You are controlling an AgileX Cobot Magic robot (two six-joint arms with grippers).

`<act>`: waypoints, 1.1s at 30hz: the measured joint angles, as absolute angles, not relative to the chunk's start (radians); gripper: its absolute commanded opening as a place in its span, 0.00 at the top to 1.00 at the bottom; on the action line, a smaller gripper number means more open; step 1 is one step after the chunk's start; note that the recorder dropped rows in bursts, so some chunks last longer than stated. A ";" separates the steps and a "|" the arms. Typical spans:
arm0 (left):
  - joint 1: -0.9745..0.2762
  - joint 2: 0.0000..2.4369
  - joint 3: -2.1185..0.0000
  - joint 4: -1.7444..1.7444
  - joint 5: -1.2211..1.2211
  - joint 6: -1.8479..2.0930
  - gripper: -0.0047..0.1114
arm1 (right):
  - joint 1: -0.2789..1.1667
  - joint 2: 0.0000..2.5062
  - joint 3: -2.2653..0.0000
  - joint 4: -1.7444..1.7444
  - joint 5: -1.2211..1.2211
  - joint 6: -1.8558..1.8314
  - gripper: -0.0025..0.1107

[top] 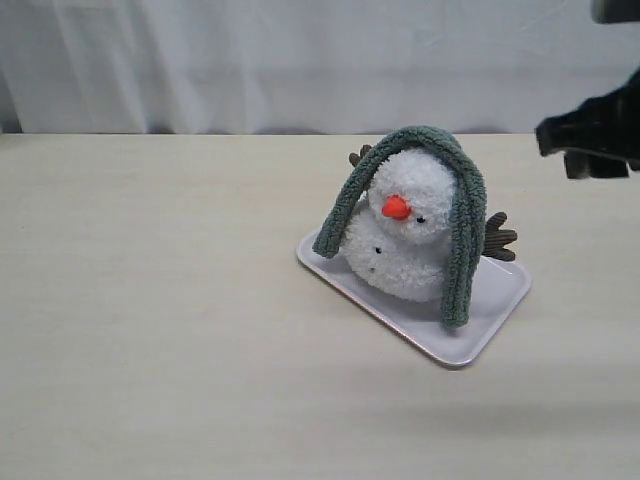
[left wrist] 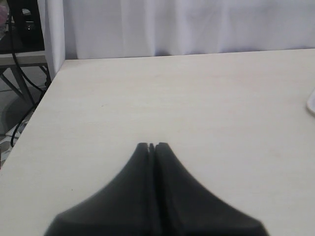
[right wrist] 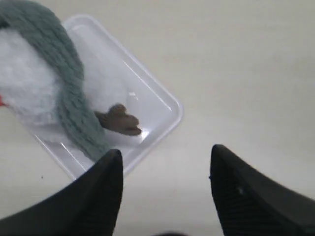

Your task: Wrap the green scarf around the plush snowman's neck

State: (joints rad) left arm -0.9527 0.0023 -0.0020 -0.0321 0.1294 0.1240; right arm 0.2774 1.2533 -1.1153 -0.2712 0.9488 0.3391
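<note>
Green scarf [top: 466, 240] drapes over the plush snowman [top: 410, 260]'s head, its ends hanging down both sides. The snowman sits on a white tray [top: 500, 290] on the desk [top: 150, 300]. The right gripper [right wrist: 166, 153] is spread and holds nothing, near the tray. The left gripper [left wrist: 151, 145] is pressed together.

Exterior view: we look from the front and above, tilted down across the table [top: 150, 350] toward the white curtain [top: 300, 60]. Range is middling, and the tray [top: 497, 300] sits right of centre.

Left wrist view: we sit low over the tabletop, facing along it to the same curtain, with the left gripper [left wrist: 151, 145] in the foreground. A pale sliver at the frame's edge may be the tray; we cannot tell.

Right wrist view: we look steeply down, close in, past the right gripper [right wrist: 166, 150] onto one tray corner, the green scarf [right wrist: 64, 83] and the plush snowman [right wrist: 24, 78].

Overlap: the exterior and right wrist views share tray, scarf and snowman. The exterior and left wrist views share table and curtain.
</note>
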 measured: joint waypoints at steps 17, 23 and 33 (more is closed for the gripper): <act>-0.953 0.002 -0.002 -0.032 0.129 0.124 0.96 | -0.140 1.724 -0.869 0.418 0.534 -0.227 0.52; -0.953 0.002 -0.002 -0.032 0.129 0.124 0.96 | -0.140 1.935 -1.050 0.451 0.509 -0.284 0.52; -0.953 0.002 -0.002 -0.032 0.129 0.124 0.96 | -0.140 2.035 -1.162 0.476 0.539 -0.375 0.63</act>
